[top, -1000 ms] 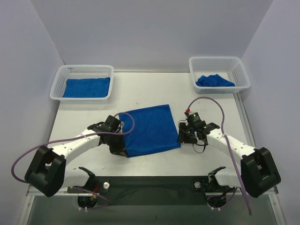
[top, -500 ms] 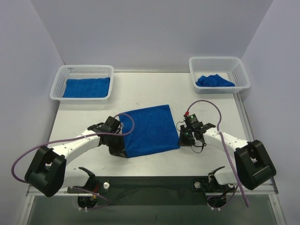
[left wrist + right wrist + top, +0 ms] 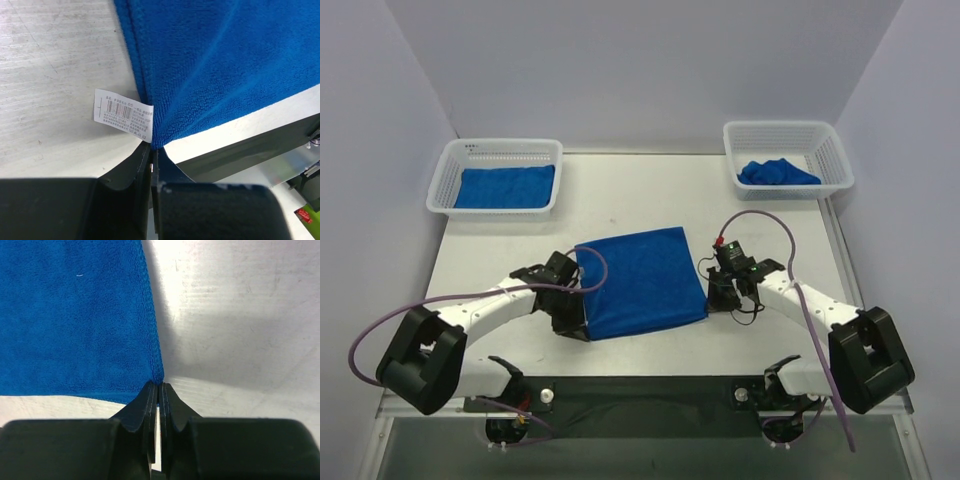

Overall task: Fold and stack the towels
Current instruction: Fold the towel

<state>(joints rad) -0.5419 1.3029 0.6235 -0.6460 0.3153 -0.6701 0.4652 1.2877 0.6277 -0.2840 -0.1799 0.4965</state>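
Both claws clamped on the near corners of the spread towel, mid-tabletop!

On the pale tabletop (image 3: 650,190), the spread towel (image 3: 642,280) lies dead centre: royal blue, soft terry, roughly square, mostly flat with a stitched hem. In the far corners sit two white mesh baskets. The left basket (image 3: 500,143) holds a folded towel (image 3: 505,187) lying flat, and the right basket (image 3: 780,126) holds a crumpled towel (image 3: 777,173) bunched in a heap. Down at the near edge, the left claw (image 3: 578,322) is clenched on the near-left corner, where the cloth tents up into creases that fan out from its tips. The right claw (image 3: 712,300) is clenched too, tips pressed together right on the near-right corner. A small white printed label (image 3: 123,114) sticks out of the hem just beside the left claw's pinch.
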